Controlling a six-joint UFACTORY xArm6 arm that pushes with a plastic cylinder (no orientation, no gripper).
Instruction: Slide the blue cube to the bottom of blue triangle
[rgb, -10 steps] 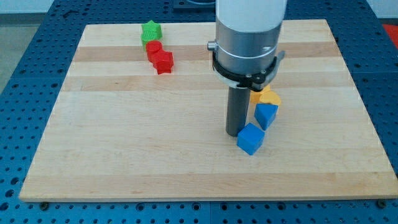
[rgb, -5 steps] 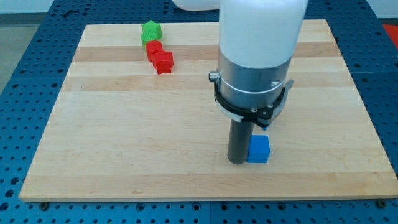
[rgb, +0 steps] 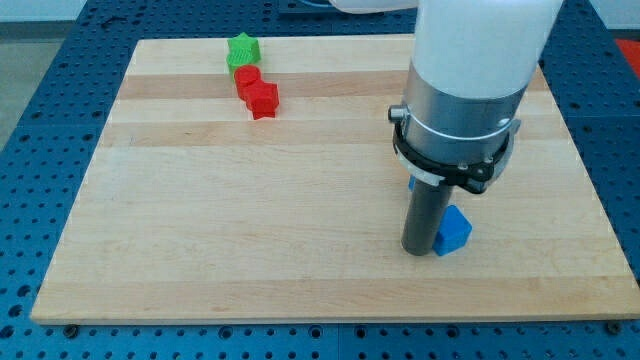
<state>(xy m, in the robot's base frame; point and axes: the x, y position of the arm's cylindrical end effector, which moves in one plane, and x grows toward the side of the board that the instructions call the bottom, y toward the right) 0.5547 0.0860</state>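
Observation:
The blue cube lies on the wooden board at the lower right. My tip stands right against its left side, touching it. A sliver of another blue block, the blue triangle, shows just left of the rod above the cube; the arm's body hides the rest of it.
A green star-shaped block sits at the view's top left, with a red block and a red star-shaped block just below it. The arm's wide white and grey body covers the right middle of the board.
My tip and the blue cube have slid to the view's right. The arm's body now covers the yellow block and most of the blue triangle.

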